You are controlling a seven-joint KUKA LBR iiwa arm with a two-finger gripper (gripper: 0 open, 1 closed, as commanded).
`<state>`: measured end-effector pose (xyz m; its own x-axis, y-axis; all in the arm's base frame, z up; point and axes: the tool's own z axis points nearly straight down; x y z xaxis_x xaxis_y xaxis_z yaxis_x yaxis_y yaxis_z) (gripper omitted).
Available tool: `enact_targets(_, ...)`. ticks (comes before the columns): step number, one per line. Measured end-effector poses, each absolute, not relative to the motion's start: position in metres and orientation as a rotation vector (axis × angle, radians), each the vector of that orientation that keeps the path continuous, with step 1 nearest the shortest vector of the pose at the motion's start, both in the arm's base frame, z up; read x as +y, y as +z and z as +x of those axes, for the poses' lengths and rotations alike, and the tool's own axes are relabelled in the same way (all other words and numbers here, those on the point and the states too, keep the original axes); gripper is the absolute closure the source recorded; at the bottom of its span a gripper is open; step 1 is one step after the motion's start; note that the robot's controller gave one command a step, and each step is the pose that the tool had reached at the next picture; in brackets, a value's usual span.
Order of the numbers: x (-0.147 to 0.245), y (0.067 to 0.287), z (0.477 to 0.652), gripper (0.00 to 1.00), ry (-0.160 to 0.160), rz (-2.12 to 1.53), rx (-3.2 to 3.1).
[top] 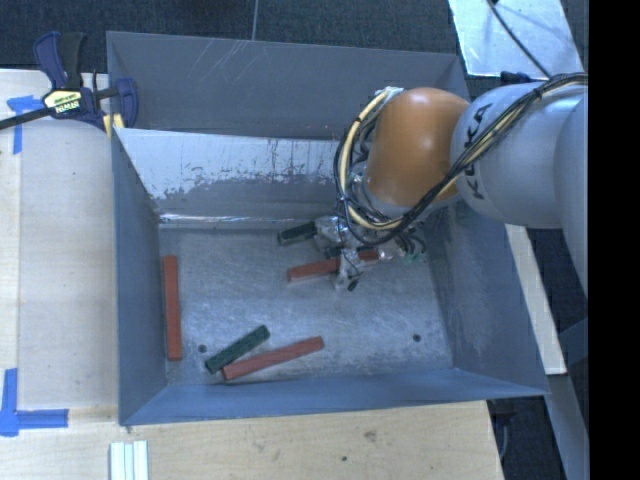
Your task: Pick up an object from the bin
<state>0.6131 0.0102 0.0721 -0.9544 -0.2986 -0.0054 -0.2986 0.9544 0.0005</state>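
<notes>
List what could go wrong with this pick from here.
1. The hand sits low at the right end of a red stick. If gripped that far off centre, the stick may tilt and slip out.
2. A dark stick lies just behind it, and the hand could knock or drag it.
3. The red stick lies flat on the bin floor, so the hand may scrape the floor.

Grey bin (300,168), sloped walls, scuffed metal floor. Left red stick (171,308) lies along the left wall. Near the front wall: green stick (237,349) and front red stick (272,359) side by side, left ends look to be touching. Mid floor: middle red stick (313,271). Behind it, near the back wall: dark stick (297,234), possibly green too.
</notes>
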Motion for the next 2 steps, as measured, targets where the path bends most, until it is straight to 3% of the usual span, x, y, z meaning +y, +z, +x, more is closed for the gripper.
enact_targets(1, -0.019, 0.192, 0.606, 1.0, -0.006, -1.309, 2.847)
enact_targets(2, -0.034, 0.332, 0.616, 1.0, -0.007, -1.681, 2.645)
